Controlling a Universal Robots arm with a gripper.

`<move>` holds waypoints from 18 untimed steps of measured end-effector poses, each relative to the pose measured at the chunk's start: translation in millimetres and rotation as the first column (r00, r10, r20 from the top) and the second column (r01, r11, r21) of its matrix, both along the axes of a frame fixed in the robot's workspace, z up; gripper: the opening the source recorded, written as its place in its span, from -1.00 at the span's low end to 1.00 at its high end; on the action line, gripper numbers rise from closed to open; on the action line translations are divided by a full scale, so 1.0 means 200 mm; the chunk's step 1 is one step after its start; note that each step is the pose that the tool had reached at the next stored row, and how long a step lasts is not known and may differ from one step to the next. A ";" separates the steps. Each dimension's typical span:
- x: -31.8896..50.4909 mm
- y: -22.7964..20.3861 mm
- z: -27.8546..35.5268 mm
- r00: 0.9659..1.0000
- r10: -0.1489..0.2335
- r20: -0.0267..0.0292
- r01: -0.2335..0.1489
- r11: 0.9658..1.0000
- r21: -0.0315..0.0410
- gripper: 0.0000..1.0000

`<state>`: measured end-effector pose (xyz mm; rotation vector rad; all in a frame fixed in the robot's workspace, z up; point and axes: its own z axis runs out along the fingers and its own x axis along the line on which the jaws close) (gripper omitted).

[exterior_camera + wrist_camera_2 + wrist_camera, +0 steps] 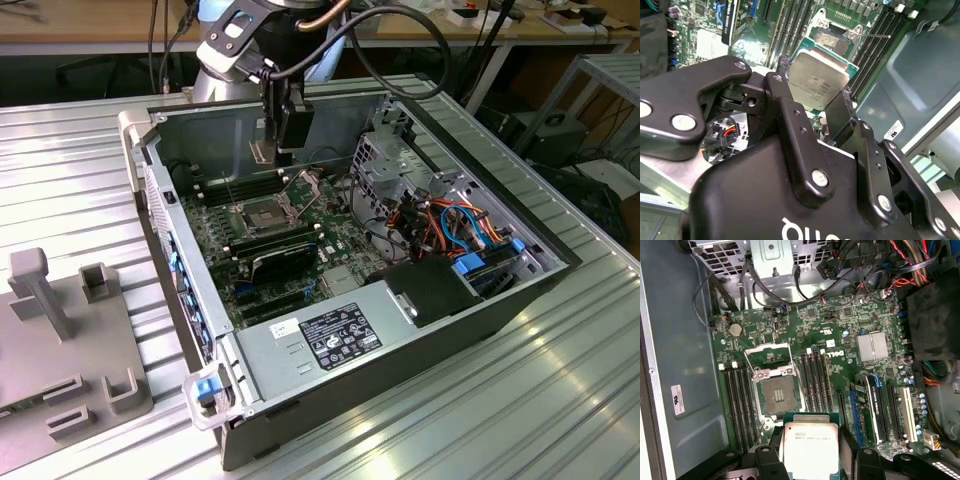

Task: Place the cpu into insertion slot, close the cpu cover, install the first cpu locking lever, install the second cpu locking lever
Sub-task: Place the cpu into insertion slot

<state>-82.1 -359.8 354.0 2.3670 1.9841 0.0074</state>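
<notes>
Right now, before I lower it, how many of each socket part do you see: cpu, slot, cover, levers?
cpu: 1
insertion slot, empty: 1
cpu cover, raised open: 1
locking levers, released: 2
Total: 5

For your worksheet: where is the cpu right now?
The cpu is held in the gripper above the motherboard, near the insertion slot, in both wrist views.
</notes>
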 end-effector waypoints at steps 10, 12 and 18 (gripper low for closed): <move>0.000 0.011 -0.014 1.000 0.002 0.000 -0.002 1.000 0.001 0.07; 0.000 0.011 -0.017 1.000 0.002 0.000 -0.002 1.000 0.001 0.07; 0.000 0.011 -0.039 1.000 0.003 0.000 -0.003 1.000 0.001 0.07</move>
